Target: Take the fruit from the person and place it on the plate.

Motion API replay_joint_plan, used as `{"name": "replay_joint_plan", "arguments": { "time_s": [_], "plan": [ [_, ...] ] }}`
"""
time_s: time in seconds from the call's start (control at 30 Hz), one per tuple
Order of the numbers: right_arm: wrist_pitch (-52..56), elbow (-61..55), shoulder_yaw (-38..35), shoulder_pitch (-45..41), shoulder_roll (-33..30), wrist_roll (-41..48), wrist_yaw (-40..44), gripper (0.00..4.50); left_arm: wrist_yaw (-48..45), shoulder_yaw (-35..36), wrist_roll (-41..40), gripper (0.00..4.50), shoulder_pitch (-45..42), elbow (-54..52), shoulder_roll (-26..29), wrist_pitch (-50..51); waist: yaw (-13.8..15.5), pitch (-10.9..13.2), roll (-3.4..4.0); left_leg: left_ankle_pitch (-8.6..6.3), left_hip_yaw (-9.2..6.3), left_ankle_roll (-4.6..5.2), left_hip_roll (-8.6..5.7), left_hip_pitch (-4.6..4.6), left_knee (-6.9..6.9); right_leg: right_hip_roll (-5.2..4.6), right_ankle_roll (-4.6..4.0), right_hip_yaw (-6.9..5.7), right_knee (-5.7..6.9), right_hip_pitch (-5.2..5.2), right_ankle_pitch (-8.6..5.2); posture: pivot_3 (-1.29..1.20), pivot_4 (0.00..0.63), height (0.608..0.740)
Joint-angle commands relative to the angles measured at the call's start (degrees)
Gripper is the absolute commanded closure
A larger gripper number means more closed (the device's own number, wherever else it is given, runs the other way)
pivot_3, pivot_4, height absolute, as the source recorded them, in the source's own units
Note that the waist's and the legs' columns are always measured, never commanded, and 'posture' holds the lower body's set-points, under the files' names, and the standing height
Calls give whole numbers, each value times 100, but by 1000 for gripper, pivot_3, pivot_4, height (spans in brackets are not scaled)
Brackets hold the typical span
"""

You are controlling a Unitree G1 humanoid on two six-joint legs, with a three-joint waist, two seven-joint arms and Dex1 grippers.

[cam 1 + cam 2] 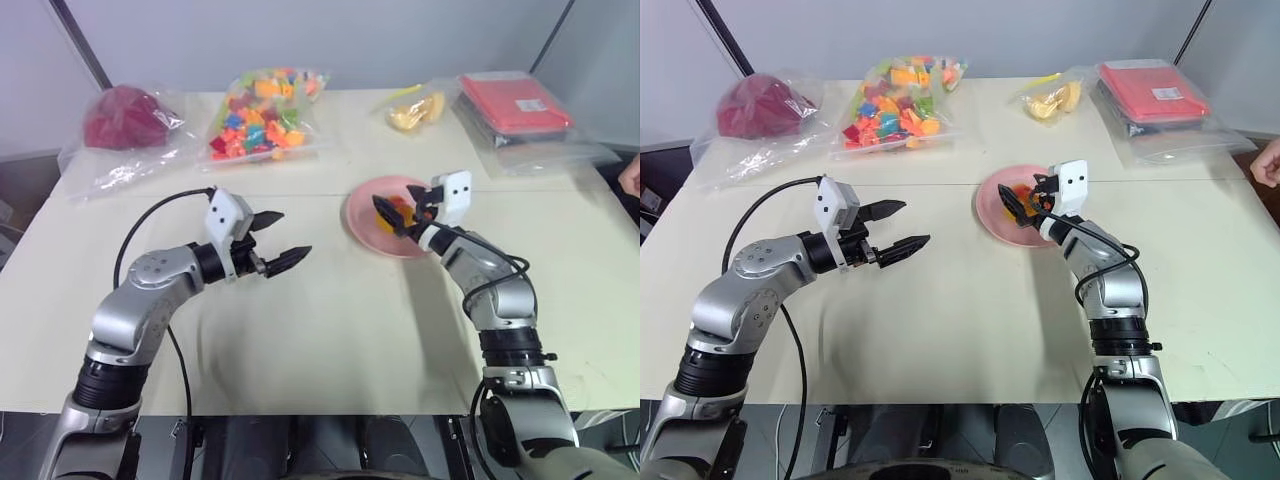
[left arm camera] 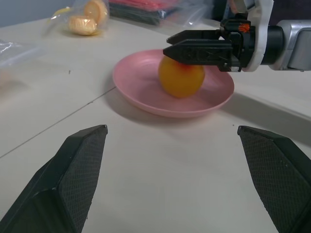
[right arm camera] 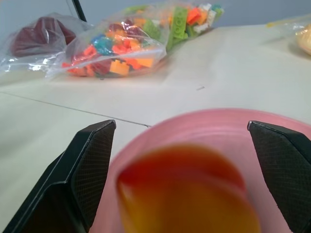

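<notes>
The fruit (image 2: 181, 76) has smooth, faintly glossy skin. The pink plate (image 2: 141, 87) looks like smooth plastic with a soft sheen. The table (image 1: 330, 330) is matt cream. The left gripper's fingers (image 2: 73, 170) show a fine textured black surface.

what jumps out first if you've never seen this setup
The fruit sitting on the pink plate mid-table, with the right gripper open around it. Next, the left gripper, open over bare table. At the far edge, a bright bag of coloured blocks.

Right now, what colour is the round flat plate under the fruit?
Plain pink plate, clearest in the left wrist view.
</notes>
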Motion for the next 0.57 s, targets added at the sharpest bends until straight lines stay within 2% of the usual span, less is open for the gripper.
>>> {"name": "replay_joint_plan", "arguments": {
  "time_s": [0.03, 0.13, 0.3, 0.47, 0.57],
  "plan": [
    [-231, -137, -143, -209, -65, -117, -89, 62, 16, 113, -6, 0, -20, -187, -8, -94, -3, 0, 0, 0, 1, 0, 0, 0, 0, 0, 0, 0, 0, 0, 0, 0, 150, 740],
    [-184, -381, -354, -313, -208, -12, -136, 62, 12, 129, 0, 0, 11, -165, 8, -117, -3, 0, 0, 0, 0, 0, 0, 0, 0, 0, 0, 0, 0, -1, 0, 0, 150, 740],
    [505, -1378, -876, -219, -879, 477, -21, 62, 179, 206, 193, 0, 36, 50, -68, -386, 27, 1, 1, 0, 0, 0, -1, -4, 0, -2, 0, 0, -1, -2, 0, 0, 150, 740],
    [846, -1940, -1465, 699, -1564, 624, 198, 62, 429, 368, 297, 0, -49, 249, -241, -597, 50, 0, -1, -8, -1, 14, 0, -4, 0, -1, 0, -2, -6, 3, 0, 0, 150, 740],
    [651, -1868, -1856, 1338, -1678, 534, 156, 62, 721, 470, 502, 0, -80, 433, -448, -967, 58, 1, -2, -11, -2, 20, -3, -4, 1, -4, 0, -2, -9, 8, 0, 0, 150, 740]
  ]
}}
